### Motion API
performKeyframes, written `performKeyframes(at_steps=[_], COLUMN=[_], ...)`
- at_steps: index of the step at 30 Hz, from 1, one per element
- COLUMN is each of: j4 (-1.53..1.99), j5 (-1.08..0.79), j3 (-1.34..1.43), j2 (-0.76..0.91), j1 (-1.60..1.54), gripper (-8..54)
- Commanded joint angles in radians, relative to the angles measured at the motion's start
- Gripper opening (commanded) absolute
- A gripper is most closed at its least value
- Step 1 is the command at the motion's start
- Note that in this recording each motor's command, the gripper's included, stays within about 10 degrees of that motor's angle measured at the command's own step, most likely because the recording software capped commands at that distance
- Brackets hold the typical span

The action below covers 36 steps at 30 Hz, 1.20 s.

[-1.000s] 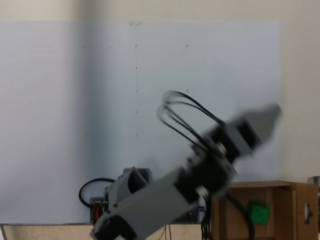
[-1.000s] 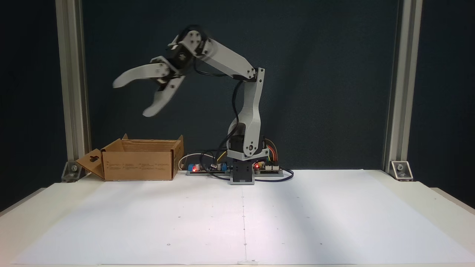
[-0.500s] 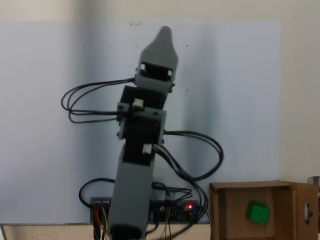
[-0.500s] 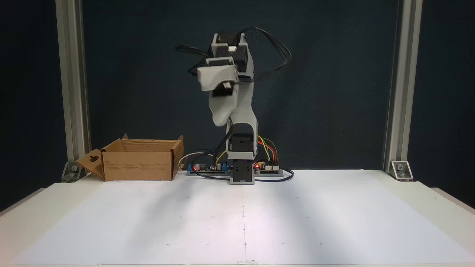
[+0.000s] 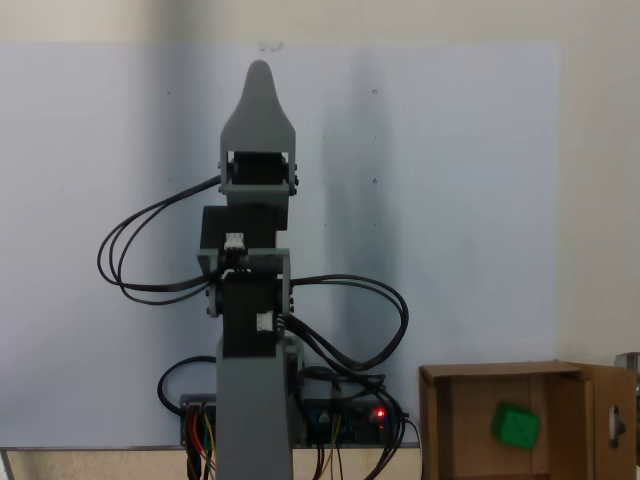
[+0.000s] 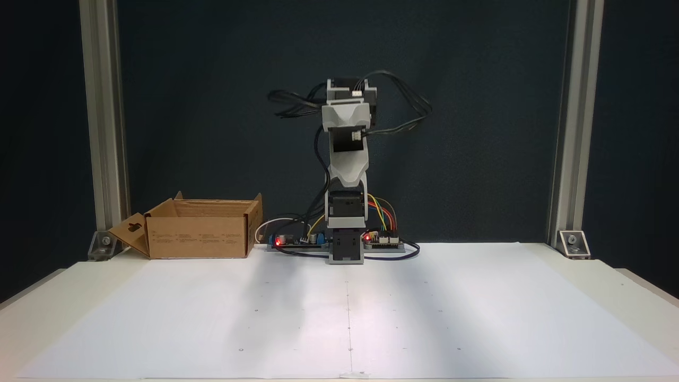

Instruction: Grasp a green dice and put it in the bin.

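The green dice (image 5: 516, 425) lies inside the bin (image 5: 500, 372), a brown cardboard box with upright flaps, at the lower right of a fixed view. In the other fixed view the bin (image 6: 197, 233) stands at the back left of the table, and its walls hide the inside. My gripper (image 5: 259, 80) is raised over the paper in front of the arm's base, well away from the bin, and nothing shows in it. Its jaws line up one behind the other, so a single tip shows. In the view from the front the gripper (image 6: 347, 151) points toward the camera.
White paper (image 6: 345, 313) covers the table in front of the arm. The arm's base and circuit boards with red lights (image 6: 345, 244) sit at the back middle, with loose cables looping around the arm. Aluminium posts (image 6: 570, 132) stand at both back corners.
The arm swung away from above the bin to the middle in front of its base and straightened up. The jaws stood open a second ago. The dice stays in the bin.
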Motion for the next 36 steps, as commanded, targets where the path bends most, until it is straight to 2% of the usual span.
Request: performKeyframes(at_steps=[1, 6, 14, 25, 36], j4=[-0.165, -0.297, -0.491, -0.751, -1.009], j5=[0.031, 0.005, 0.011, 0.012, 0.006], j3=[0.038, 0.221, 0.296, 0.505, 0.713], j2=[0.071, 0.164, 0.284, 0.365, 0.370], j1=[0.012, 0.029, 0.028, 0.031, 0.029], gripper=[44.6, 44.8, 45.0, 45.3, 45.4])
